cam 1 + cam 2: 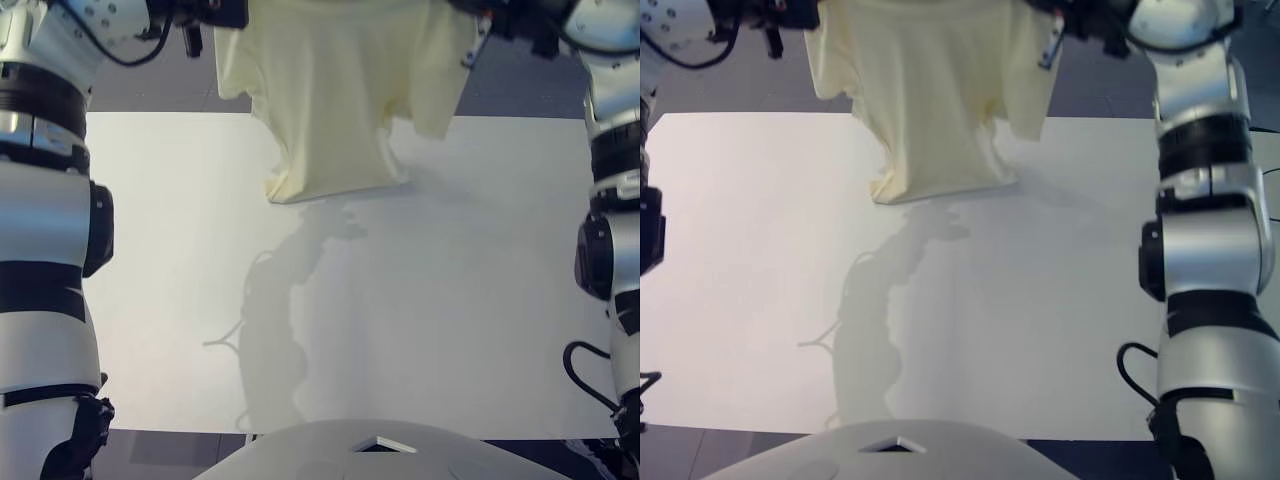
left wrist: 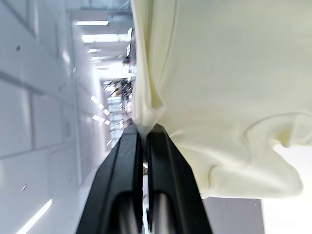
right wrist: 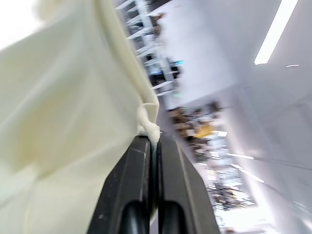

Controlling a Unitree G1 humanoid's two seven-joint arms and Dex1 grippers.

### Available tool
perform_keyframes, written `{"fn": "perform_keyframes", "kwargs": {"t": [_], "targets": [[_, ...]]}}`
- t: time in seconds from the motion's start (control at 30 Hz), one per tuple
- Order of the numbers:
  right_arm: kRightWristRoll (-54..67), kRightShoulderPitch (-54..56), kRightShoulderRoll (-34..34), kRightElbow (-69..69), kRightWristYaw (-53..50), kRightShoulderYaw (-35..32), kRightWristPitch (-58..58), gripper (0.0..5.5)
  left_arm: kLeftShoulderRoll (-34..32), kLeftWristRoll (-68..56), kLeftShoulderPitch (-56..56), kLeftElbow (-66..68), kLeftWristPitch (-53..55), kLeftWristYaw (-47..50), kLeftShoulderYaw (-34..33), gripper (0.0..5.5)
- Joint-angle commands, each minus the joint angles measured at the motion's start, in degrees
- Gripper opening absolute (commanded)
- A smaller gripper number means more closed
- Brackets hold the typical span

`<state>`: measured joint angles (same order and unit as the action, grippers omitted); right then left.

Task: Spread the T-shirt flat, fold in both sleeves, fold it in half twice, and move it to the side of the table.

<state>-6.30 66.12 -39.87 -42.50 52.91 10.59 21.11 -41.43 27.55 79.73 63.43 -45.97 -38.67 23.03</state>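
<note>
T-shirt (image 1: 330, 90), pale yellow, hangs over far part of white tabletop (image 1: 450, 320), and I see its hem touching the surface. L jaws clenched on one top corner, R jaws on the other. Grey floor (image 1: 150, 95) beyond tabletop. Ceiling strip lights (image 3: 275, 31) overhead.

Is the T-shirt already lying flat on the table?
No, the T-shirt hangs from the left gripper and right gripper above the table.
</note>
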Motion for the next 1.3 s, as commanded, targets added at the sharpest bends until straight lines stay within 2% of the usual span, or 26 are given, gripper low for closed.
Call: {"fn": "perform_keyframes", "kwargs": {"t": [0.03, 0.1, 0.2, 0.37, 0.43, 0.7, 0.83, 0.87, 0.9, 1.0, 1.13, 1.23, 1.3], "targets": [[16.4, -20.8, -12.4, 34.3, 18.7, -2.4, -19.8, 0.0, -14.5, -24.0, -28.5, -37.2, 7.9, -20.7, -2.2, 0.02], [21.6, -27.8, -16.5, 44.2, 22.6, -3.1, -25.8, 0.0, -22.8, -33.7, -41.6, -55.1, 16.0, -24.4, -2.4, 0.02], [27.2, -39.3, -22.7, 56.8, 26.6, -3.4, -32.0, 0.0, -34.3, -44.0, -56.3, -74.2, 25.5, -25.7, -3.0, 0.02], [25.4, -54.3, -27.1, 67.0, 28.3, -1.3, -32.3, 0.0, -47.7, -49.9, -70.7, -85.6, 31.8, -27.0, -3.2, 0.02], [24.3, -58.7, -27.5, 69.4, 28.0, -0.7, -32.3, 0.0, -50.7, -51.0, -75.3, -88.2, 33.3, -26.1, -3.0, 0.02], [18.7, -72.6, -28.1, 75.8, 23.7, -0.1, -32.6, 0.0, -48.6, -44.8, -91.3, -96.3, 40.4, -17.6, -6.7, 0.02], [18.2, -74.0, -26.1, 77.5, 19.5, -0.8, -35.6, 0.0, -45.5, -41.8, -95.0, -97.6, 41.9, -15.2, -9.7, 0.02], [18.5, -73.9, -25.8, 77.8, 18.8, -1.1, -36.0, 0.33, -44.9, -41.2, -95.8, -97.8, 42.0, -15.2, -10.5, 0.0], [19.0, -74.1, -25.8, 78.3, 18.4, -1.5, -36.4, 0.38, -44.4, -41.2, -96.8, -98.3, 42.2, -15.1, -11.5, 0.0], [20.9, -74.7, -26.5, 80.7, 17.9, -3.3, -38.1, 0.85, -42.9, -43.1, -99.3, -100.2, 43.1, -15.6, -15.0, 0.53], [27.4, -72.0, -27.0, 82.2, 19.1, -7.7, -42.7, 1.45, -40.8, -54.9, -99.2, -102.9, 46.8, -20.0, -23.6, 1.16], [29.6, -64.7, -24.8, 77.7, 17.7, -8.6, -45.8, 1.94, -38.5, -66.6, -92.1, -100.8, 51.5, -22.7, -28.8, 1.67], [26.4, -57.6, -21.0, 71.4, 13.0, -6.8, -46.8, 2.24, -35.1, -70.0, -82.6, -96.5, 54.9, -21.6, -27.9, 1.99]]}}
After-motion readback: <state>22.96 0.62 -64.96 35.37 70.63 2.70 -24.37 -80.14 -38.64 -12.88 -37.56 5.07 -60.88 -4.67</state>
